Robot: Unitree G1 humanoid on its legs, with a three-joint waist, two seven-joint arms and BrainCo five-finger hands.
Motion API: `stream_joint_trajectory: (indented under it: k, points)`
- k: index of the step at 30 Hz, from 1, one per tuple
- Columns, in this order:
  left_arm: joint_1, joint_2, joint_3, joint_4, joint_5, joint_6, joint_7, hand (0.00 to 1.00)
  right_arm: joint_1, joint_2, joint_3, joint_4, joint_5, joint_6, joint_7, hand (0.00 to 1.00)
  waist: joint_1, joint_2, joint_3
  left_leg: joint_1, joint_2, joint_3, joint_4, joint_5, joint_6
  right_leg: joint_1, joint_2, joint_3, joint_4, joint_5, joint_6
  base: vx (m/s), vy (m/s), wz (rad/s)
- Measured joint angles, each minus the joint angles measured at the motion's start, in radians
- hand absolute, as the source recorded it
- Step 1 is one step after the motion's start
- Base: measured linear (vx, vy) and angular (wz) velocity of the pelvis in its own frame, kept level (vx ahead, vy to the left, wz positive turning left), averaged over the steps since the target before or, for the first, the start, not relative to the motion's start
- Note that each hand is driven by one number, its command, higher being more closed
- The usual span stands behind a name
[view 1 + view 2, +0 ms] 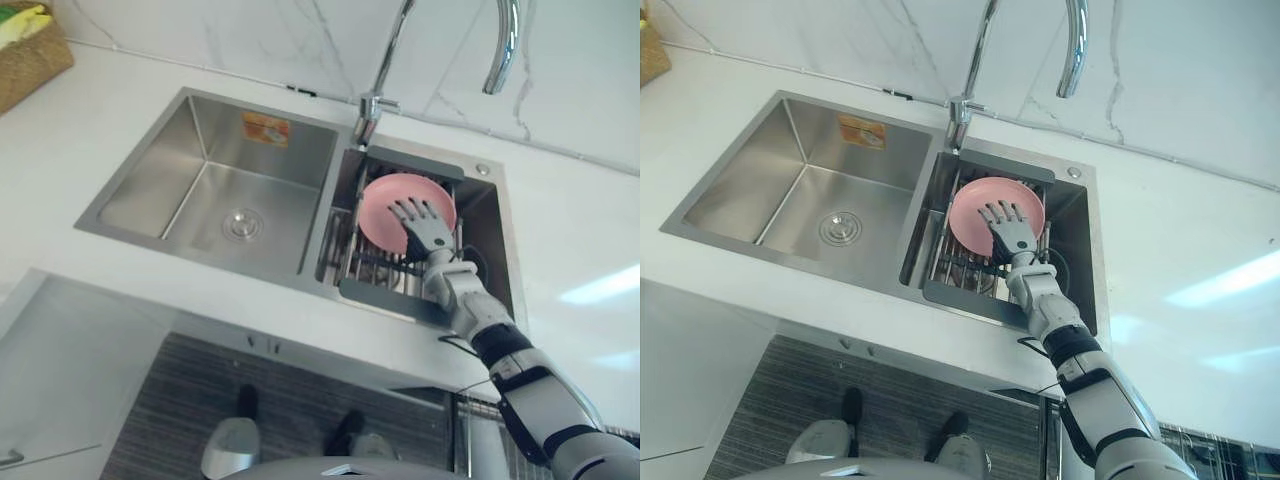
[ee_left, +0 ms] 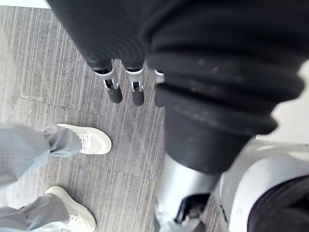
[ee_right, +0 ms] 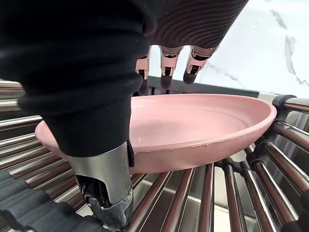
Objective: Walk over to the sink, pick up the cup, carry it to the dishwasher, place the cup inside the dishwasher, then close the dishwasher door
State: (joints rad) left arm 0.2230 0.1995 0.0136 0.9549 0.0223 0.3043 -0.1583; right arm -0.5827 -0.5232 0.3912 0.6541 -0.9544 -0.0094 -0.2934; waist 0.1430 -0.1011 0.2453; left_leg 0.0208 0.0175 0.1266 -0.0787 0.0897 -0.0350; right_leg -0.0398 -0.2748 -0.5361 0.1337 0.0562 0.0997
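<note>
One pink dish (image 1: pixel 380 215) is lying on the rack (image 1: pixel 360 265) in the sink's (image 1: pixel 190 140) right basin. The right hand (image 1: pixel 425 230) is spreading straight fingers over it, gripping nothing. The left hand (image 2: pixel 115 92) is hanging loose and empty, well apart from the sink.

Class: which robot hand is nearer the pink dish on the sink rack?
Right. The right robot hand reaches over the pink dish, fingers straight above it. The left robot hand hangs low over the grey floor, near a person's white shoes.
</note>
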Motion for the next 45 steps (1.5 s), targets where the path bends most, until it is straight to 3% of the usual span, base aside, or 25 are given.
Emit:
stream_joint_trajectory:
  k: [4, 10, 14, 20, 24, 34, 36, 37, 38, 39, 40, 41, 42, 43, 45]
  points:
    - [-0.011, 0.007, -0.016, 0.0, -0.002, -0.003, 0.0, 0.0, -0.058, -0.01, 0.047, 0.034, 0.047, -0.004, 0.064, 0.0, 0.004, -0.003, 0.018, -0.006, 0.003, -0.003, -0.005, -0.002, -0.009, 0.002, 0.003, -0.001, 0.001, -0.004, 0.0, -0.05, -0.009, 0.01]
    - [-0.032, 0.012, -0.018, 0.0, -0.021, -0.003, 0.0, 0.0, -0.098, -0.039, 0.08, 0.036, 0.084, 0.006, 0.087, 0.0, 0.012, -0.009, 0.052, -0.011, 0.011, 0.003, -0.006, -0.006, -0.004, 0.0, 0.009, 0.0, -0.007, -0.005, -0.002, -0.04, -0.007, 0.01]
    - [-0.034, 0.015, -0.025, 0.0, -0.021, -0.009, 0.001, 0.0, -0.099, -0.04, 0.113, 0.051, 0.081, 0.031, 0.004, 0.0, 0.013, -0.009, 0.052, -0.014, 0.014, 0.007, -0.005, -0.006, -0.004, -0.001, 0.016, 0.004, -0.011, -0.005, -0.002, 0.0, -0.01, -0.02]
    - [-0.045, 0.015, -0.026, 0.002, -0.021, -0.022, 0.003, 0.0, -0.097, -0.037, 0.11, 0.069, 0.045, 0.014, -0.171, 0.0, 0.012, -0.008, 0.056, -0.045, 0.026, 0.008, -0.005, 0.0, -0.01, -0.033, 0.02, 0.007, -0.012, -0.004, -0.003, 0.0, -0.006, 0.0]
    - [-0.067, 0.019, -0.026, 0.006, -0.032, -0.027, 0.003, 0.0, -0.117, -0.039, 0.107, 0.072, 0.047, 0.014, -0.197, 0.0, 0.016, -0.005, 0.08, -0.055, 0.042, -0.002, -0.005, 0.007, -0.018, -0.036, 0.038, 0.005, -0.019, -0.005, -0.007, -0.03, -0.041, 0.06]
    - [-0.096, 0.017, -0.034, 0.008, -0.061, -0.036, 0.016, 0.0, -0.217, -0.079, 0.107, 0.076, 0.085, 0.012, -0.323, 0.0, 0.021, 0.036, 0.125, -0.135, 0.082, -0.018, -0.006, 0.017, -0.036, -0.091, 0.091, 0.005, -0.071, -0.006, -0.008, -0.08, -0.042, 0.01]
    - [-0.11, 0.016, -0.039, 0.008, -0.06, -0.042, 0.016, 0.0, -0.249, -0.089, 0.107, 0.078, 0.086, 0.013, -0.328, 0.0, 0.021, 0.049, 0.133, -0.161, 0.093, -0.019, -0.006, 0.013, -0.048, -0.1, 0.112, 0.006, -0.096, -0.006, -0.007, -0.12, -0.051, 0.0]
    - [-0.127, 0.019, -0.043, 0.007, -0.061, -0.044, 0.016, 0.0, -0.27, -0.096, 0.107, 0.082, 0.088, 0.015, -0.329, 0.0, 0.02, 0.03, 0.138, -0.161, 0.083, -0.009, -0.006, -0.009, -0.081, -0.102, 0.111, 0.007, -0.131, -0.006, -0.003, -0.06, -0.013, -0.01]
    - [-0.154, 0.027, -0.041, 0.01, -0.066, -0.044, 0.016, 0.0, -0.294, -0.107, 0.104, 0.079, 0.095, 0.02, -0.341, 0.0, 0.022, 0.008, 0.164, -0.216, 0.063, -0.02, 0.178, -0.016, -0.024, -0.125, 0.085, 0.018, -0.134, -0.005, 0.008, -0.02, -0.022, -0.2]
    - [-0.157, 0.018, -0.041, 0.01, -0.071, -0.044, 0.016, 0.0, -0.305, -0.118, 0.105, 0.065, 0.096, 0.025, -0.364, 0.0, 0.035, 0.032, 0.17, -0.236, 0.079, -0.027, 0.272, -0.064, -0.017, -0.13, 0.101, 0.029, -0.127, -0.013, 0.03, 0.06, -0.039, -0.49]
    - [-0.169, -0.011, -0.042, 0.008, -0.081, -0.045, 0.022, 0.0, -0.322, -0.137, 0.084, 0.026, 0.106, 0.053, -0.409, 0.0, 0.05, 0.086, 0.184, -0.244, 0.123, -0.02, 0.268, -0.122, -0.022, -0.175, 0.109, 0.062, 0.055, -0.012, -0.06, -0.04, -0.013, -0.14]
    - [-0.172, 0.002, -0.049, 0.0, -0.086, -0.066, 0.023, 0.0, -0.334, -0.14, 0.071, 0.038, 0.119, 0.081, -0.437, 0.0, 0.04, 0.074, 0.182, -0.236, 0.108, -0.022, 0.213, -0.098, -0.043, -0.161, 0.096, 0.089, 0.112, -0.051, -0.052, -0.01, -0.025, 0.16]
    - [-0.171, 0.016, -0.053, 0.001, -0.09, -0.069, 0.023, 0.0, -0.335, -0.144, 0.07, 0.041, 0.127, 0.091, -0.439, 0.0, 0.04, 0.058, 0.18, -0.225, 0.094, -0.018, 0.177, -0.068, -0.045, -0.123, 0.087, 0.089, 0.071, -0.067, -0.043, -0.06, -0.022, 0.37]
    - [-0.178, 0.015, -0.057, 0.006, -0.098, -0.068, 0.025, 0.0, -0.365, -0.155, 0.068, 0.05, 0.133, 0.103, -0.447, 0.0, 0.053, 0.072, 0.192, -0.209, 0.102, -0.032, 0.125, -0.018, -0.041, -0.093, 0.117, 0.077, -0.012, -0.067, -0.038, 0.0, -0.07, 0.05]
    - [-0.168, 0.001, -0.056, 0.011, -0.1, -0.065, 0.023, 0.0, -0.389, -0.154, 0.069, 0.052, 0.146, 0.123, -0.451, 0.0, 0.055, 0.072, 0.194, -0.201, 0.106, -0.038, 0.058, 0.049, -0.037, -0.103, 0.124, 0.049, -0.016, -0.042, -0.049, -0.07, -0.033, 0.08]
